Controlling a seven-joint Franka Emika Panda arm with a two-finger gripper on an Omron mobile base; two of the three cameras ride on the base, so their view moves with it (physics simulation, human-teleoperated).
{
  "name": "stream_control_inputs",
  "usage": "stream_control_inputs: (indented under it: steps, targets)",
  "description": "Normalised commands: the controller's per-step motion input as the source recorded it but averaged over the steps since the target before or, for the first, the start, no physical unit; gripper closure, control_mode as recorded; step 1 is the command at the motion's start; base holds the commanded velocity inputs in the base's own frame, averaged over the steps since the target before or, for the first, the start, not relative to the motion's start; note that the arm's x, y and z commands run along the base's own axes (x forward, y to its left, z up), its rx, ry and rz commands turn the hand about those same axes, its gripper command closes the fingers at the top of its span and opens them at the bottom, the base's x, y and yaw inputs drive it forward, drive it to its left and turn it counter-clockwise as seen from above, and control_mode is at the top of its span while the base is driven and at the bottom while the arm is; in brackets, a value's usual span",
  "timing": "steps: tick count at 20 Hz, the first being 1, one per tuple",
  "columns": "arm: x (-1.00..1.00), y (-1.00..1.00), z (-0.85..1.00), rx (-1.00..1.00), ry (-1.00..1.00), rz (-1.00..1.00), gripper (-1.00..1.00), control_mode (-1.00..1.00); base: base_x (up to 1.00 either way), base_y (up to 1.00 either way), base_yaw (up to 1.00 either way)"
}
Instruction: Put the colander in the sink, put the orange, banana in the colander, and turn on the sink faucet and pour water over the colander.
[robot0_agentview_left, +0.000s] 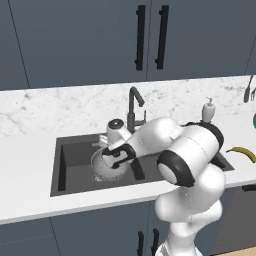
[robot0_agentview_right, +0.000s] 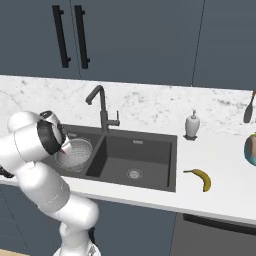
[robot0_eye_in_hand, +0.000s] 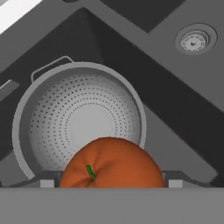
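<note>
- Orange: held between our gripper tips, directly above the colander in the sink basin.
- Handling: firm, round, smooth; we judge it rolls easily, so hold across its middle.
- Banana: on the counter right of the sink.

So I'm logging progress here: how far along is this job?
Done: the colander sits in the sink's left basin. In hand: the gripper holds the orange over it. Left: the banana lies on the counter, and the sink faucet runs no water.
</note>
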Motion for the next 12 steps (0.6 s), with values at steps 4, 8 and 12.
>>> stream_control_inputs:
  steps: [4,8,12]
  targets:
    - [0.22,-0.06,-0.61,0.0,0.0,0.0,1.0,-1.0,0.0,0.0,0.0]
    - [0.47,0.06,-0.37,0.0,0.0,0.0,1.0,-1.0,0.0,0.0,0.0]
    - [0.43,0.09,-0.31,0.0,0.0,0.0,1.0,-1.0,0.0,0.0,0.0]
